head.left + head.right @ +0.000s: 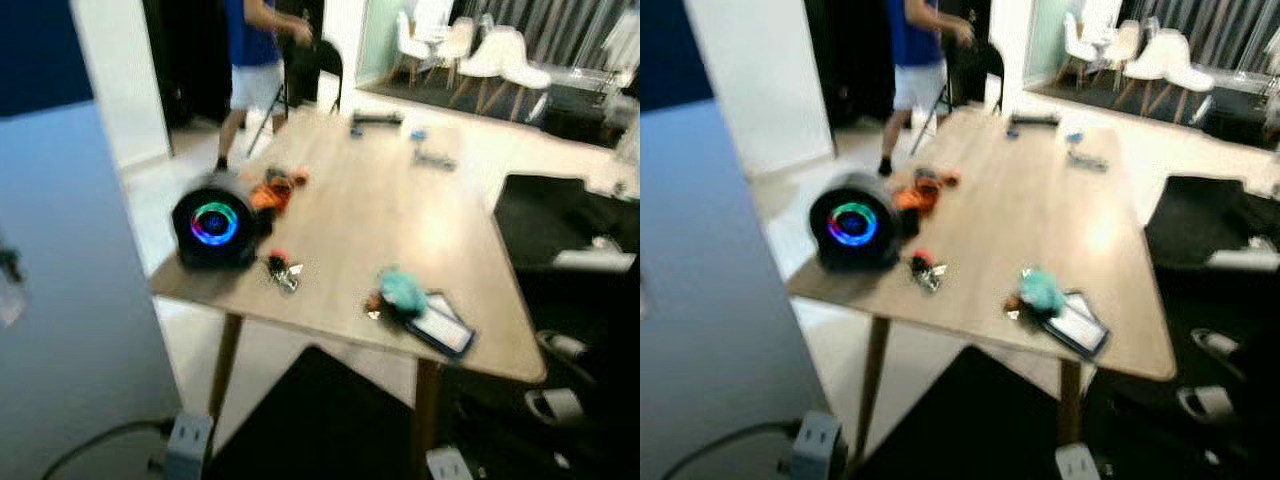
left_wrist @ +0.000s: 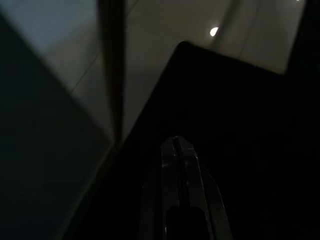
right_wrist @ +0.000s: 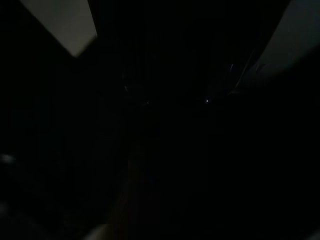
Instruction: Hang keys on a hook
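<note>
A bunch of keys (image 1: 283, 273) with a red tag lies near the front left edge of the wooden table (image 1: 400, 210), just right of a round black speaker (image 1: 215, 227) with a glowing ring. On the pale blue panel (image 1: 70, 300) at the left, a small dark fitting (image 1: 9, 265) sticks out at the frame edge; blur hides what it is. My left gripper (image 2: 175, 142) hangs low over a black mat on the floor, its fingers pressed together with nothing in them. The right wrist view is almost black, and my right arm is moving.
A teal object (image 1: 402, 289) and a dark flat device (image 1: 441, 326) lie at the table's front right, orange items (image 1: 275, 189) behind the speaker. Black mats lie on the floor at the front (image 1: 320, 420) and right (image 1: 565, 220). A person (image 1: 255, 60) stands beyond the table. The grey block with two slots is part of my left gripper.
</note>
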Available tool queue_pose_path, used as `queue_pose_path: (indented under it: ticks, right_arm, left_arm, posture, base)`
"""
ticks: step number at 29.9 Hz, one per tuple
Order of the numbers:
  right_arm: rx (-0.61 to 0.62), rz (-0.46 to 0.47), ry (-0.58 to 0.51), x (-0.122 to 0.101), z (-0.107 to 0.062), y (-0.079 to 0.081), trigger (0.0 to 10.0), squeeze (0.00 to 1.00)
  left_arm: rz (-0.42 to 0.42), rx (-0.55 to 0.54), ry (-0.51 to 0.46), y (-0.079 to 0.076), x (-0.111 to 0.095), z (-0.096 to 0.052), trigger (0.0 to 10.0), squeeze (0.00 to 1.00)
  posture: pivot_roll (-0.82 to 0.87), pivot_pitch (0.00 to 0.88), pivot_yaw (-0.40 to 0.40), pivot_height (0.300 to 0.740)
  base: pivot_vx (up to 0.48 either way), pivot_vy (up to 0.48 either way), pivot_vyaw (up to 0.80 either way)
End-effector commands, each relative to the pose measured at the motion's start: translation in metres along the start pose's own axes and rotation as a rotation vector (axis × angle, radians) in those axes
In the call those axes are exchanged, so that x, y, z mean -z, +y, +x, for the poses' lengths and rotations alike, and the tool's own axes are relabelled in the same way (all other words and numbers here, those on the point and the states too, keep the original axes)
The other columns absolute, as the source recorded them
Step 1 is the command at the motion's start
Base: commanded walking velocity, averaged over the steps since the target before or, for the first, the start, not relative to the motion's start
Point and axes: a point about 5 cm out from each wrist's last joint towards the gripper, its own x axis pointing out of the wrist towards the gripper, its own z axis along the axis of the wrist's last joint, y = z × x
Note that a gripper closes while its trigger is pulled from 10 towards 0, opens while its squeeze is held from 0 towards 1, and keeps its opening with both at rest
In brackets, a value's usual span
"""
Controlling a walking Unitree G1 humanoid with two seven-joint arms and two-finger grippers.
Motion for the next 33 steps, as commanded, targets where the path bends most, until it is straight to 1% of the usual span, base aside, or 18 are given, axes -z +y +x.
queue_pose_path:
  ticks: [1, 16, 19, 23, 26, 29, 33]
  right_arm:
    - [-0.003, 0.007, 0.010, 0.0024, -0.0003, 0.0026, 10.0, 0.00]
    - [0.007, 0.013, 0.016, 0.0043, -0.0011, 0.0000, 10.0, 0.00]
    - [0.006, 0.013, 0.015, 0.0041, -0.0010, 0.0002, 10.0, 0.00]
    - [0.007, 0.014, 0.015, 0.0039, -0.0009, 0.0003, 10.0, 0.00]
    - [0.007, 0.015, 0.015, 0.0039, -0.0009, 0.0004, 10.0, 0.00]
    - [0.009, 0.017, 0.016, 0.0038, -0.0008, 0.0002, 10.0, 0.00]
    - [0.038, 0.055, 0.002, 0.0016, -0.0009, -0.0059, 10.0, 0.00]
  left_arm:
    - [0.005, -0.001, 0.016, 0.0007, 0.0034, -0.0018, 10.0, 0.00]
    - [0.034, 0.031, 0.022, -0.0019, 0.0021, -0.0001, 10.0, 0.00]
    - [0.046, 0.043, 0.017, -0.0041, 0.0017, 0.0000, 10.0, 0.00]
    - [0.032, 0.037, 0.037, -0.0042, 0.0047, -0.0006, 10.0, 0.00]
    - [0.006, 0.014, 0.041, -0.0009, 0.0049, -0.0007, 10.0, 0.00]
    - [0.005, 0.018, 0.035, -0.0004, 0.0039, -0.0005, 10.0, 0.00]
    - [0.005, 0.020, 0.029, 0.0005, 0.0025, 0.0000, 10.0, 0.00]
  posture:
    - [0.09, 0.053, -0.051, 0.740]
    - [0.09, 0.054, -0.046, 0.740]
    - [0.09, 0.055, -0.046, 0.740]
    - [0.09, 0.055, -0.045, 0.740]
    - [0.09, 0.055, -0.045, 0.740]
    - [0.09, 0.055, -0.044, 0.740]
    - [0.09, 0.054, -0.042, 0.740]
  base:
    - [0.000, 0.000, 0.00]
    - [0.000, 0.000, 0.00]
    - [0.000, -0.480, 0.00]
    - [0.000, -0.480, 0.00]
    - [0.000, 0.000, 0.00]
    - [0.000, 0.000, 0.00]
    - [0.000, 0.000, 0.00]
